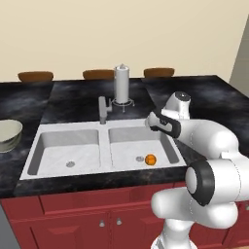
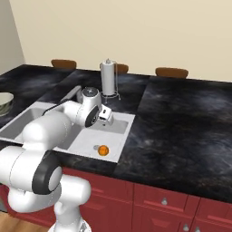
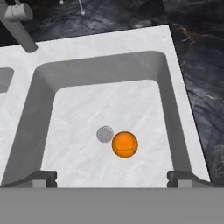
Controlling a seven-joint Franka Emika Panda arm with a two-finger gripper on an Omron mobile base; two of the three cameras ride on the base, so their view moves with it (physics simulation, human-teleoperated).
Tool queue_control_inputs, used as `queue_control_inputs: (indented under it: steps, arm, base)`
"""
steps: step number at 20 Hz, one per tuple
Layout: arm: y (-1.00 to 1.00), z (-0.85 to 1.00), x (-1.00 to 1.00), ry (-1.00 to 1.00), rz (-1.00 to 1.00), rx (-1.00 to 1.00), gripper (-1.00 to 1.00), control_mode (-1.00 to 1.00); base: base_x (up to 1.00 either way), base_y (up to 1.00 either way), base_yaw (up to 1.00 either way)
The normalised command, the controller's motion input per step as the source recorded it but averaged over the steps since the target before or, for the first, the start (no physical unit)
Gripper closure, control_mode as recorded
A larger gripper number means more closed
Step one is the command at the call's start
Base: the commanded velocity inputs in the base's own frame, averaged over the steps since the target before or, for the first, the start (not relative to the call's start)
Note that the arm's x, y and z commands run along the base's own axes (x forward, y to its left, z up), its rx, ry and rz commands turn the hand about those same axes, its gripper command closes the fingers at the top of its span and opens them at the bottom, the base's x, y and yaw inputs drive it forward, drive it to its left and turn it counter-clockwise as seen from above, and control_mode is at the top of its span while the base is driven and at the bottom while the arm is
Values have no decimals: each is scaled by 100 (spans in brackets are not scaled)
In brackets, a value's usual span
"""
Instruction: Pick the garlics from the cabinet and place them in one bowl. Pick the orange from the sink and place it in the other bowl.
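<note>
The orange lies on the floor of the right basin of the pale grey sink, just beside the round drain. My gripper hangs above that basin, pointing down, well above the fruit. It is open, with its fingertips spread wide and nothing between them. A pale bowl sits on the dark counter left of the sink. The garlics and the cabinet are out of view.
A grey tap stands behind the divider between the basins. A paper towel roll on a wire stand is behind it. Black counter stretches to the right. Red drawer fronts run below.
</note>
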Motion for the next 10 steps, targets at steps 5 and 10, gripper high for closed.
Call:
queue_control_inputs:
  steps: [5, 10]
  arm:
    - [0, 0, 8, 0, -1, 0, -100, -100]
    - [-6, -6, 23, 5, 0, 5, -100, -100]
  base:
    - [14, 0, -3]
    - [0, 0, 0]
